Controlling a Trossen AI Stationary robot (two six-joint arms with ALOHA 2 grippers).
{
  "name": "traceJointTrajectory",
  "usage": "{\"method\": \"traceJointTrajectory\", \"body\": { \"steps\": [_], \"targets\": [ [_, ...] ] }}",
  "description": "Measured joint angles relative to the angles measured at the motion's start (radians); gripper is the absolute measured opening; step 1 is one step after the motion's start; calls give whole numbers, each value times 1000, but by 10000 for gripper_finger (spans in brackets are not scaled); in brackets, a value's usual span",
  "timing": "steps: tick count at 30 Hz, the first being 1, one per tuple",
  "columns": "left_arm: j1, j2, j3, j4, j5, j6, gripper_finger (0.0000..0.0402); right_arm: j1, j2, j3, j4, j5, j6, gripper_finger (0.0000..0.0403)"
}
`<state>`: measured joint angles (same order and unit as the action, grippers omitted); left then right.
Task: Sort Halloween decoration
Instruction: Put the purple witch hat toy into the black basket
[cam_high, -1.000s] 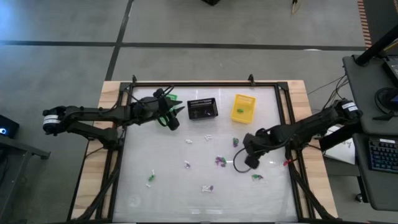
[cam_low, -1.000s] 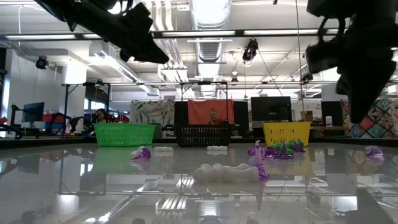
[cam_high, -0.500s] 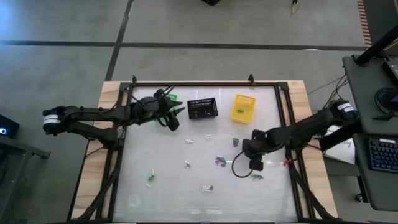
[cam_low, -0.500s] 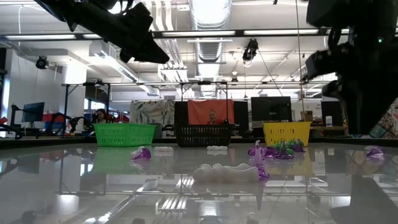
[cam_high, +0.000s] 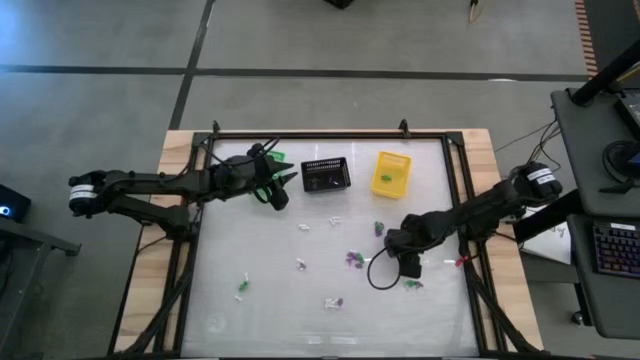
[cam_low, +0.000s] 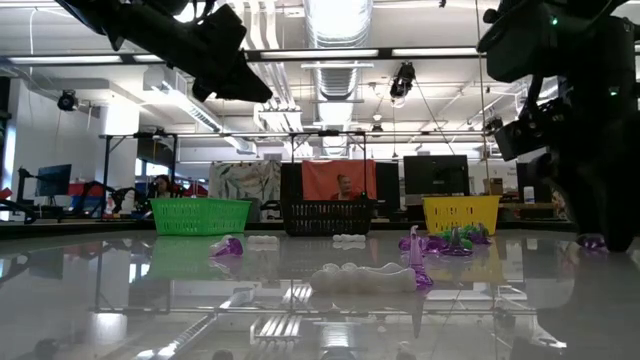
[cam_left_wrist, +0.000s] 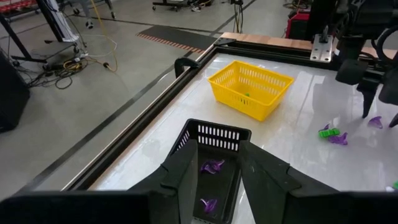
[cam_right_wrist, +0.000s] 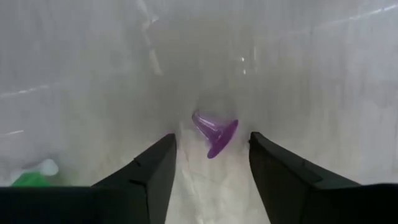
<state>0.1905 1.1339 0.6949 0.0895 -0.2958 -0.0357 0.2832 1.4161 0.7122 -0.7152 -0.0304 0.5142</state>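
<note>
Purple plastic marked the trinket (cam_right_wrist: 214, 135) that lay on the glossy white surface (cam_high: 270, 300) directly between the spread fingers (cam_right_wrist: 146, 180) of the right end effector (cam_high: 409, 266), which stood open above it with neither finger touching it. That end effector sat low over the right half of the surface, with a green-and-white trinket (cam_high: 413, 284) just beside it. The remaining Halloween decoration lay scattered across the middle of the surface: a purple cluster (cam_high: 353, 259), a purple-and-green piece (cam_high: 379, 228), white pieces (cam_high: 332, 219) farther toward the baskets, another white piece (cam_high: 300, 264) near the centre, a green-and-white piece (cam_high: 241, 288) toward the left, and a white-and-purple piece (cam_high: 333, 301) near the front edge. Three baskets stood in a row along the far side: a green basket (cam_low: 200, 215), a black basket (cam_high: 325, 175) and a yellow basket (cam_high: 391, 172). The left wrist view showed two purple trinkets (cam_left_wrist: 211, 167) inside the black basket and a small green piece (cam_left_wrist: 247, 94) in the yellow one. The left end effector (cam_high: 277, 180) was raised beside the black basket, over the green one; its fingers (cam_left_wrist: 186, 168) stood part open and held nothing.
</note>
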Motion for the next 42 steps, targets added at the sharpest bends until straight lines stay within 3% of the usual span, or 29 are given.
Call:
{"method": "traceJointTrajectory", "body": {
  "steps": [11, 18, 31, 38, 42],
  "targets": [
    [0, 0, 0, 0, 0, 0, 103, 0, 0, 0, 2, -12, -7, 18],
    [0, 0, 0, 0, 0, 3, 103, -1, -57, -6, -22, 6, -5, 10],
    [0, 0, 0, -1, 0, 1, 103, 0, -351, -4, -13, 131, 59, 9],
    [0, 0, 0, 1, 0, 1, 103, -23, -452, -4, 215, 376, 41, 9],
    [0, 0, 0, 8, 0, 1, 103, -77, -436, -3, 447, 494, -97, 9]
  ]
}}
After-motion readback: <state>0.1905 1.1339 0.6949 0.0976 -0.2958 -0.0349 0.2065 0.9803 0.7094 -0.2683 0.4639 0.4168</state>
